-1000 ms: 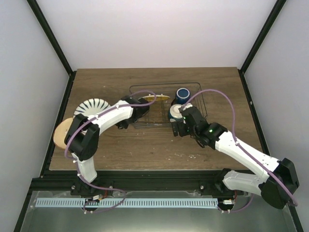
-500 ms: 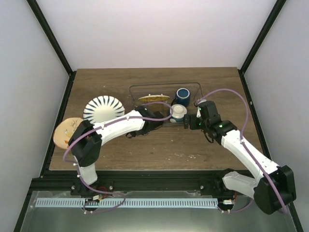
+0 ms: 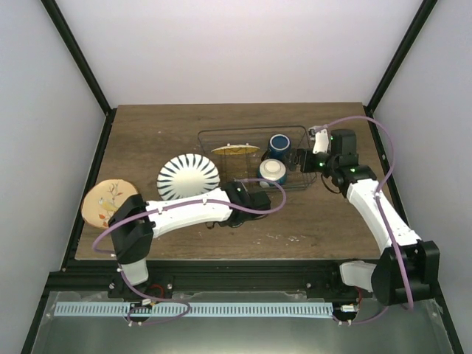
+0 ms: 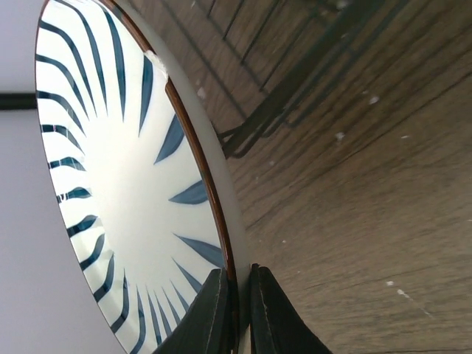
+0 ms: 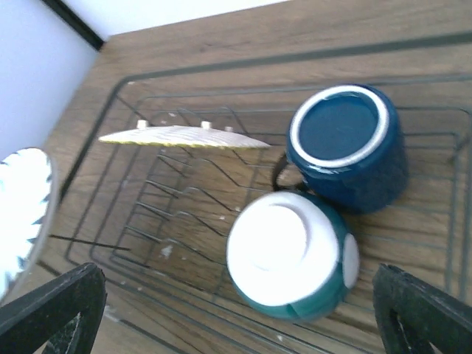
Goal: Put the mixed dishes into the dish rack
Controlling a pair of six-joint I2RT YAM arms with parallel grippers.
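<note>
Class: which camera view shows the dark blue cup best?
The right wrist view: the dark blue cup is large and close inside the dish rack. The top external view shows it small; the left wrist view misses it.

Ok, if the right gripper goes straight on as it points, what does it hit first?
Probably the upturned bowl in the dish rack, centred ahead of the open right gripper; the blue cup sits beside it. A rack wire could come first, depth unclear.
</note>
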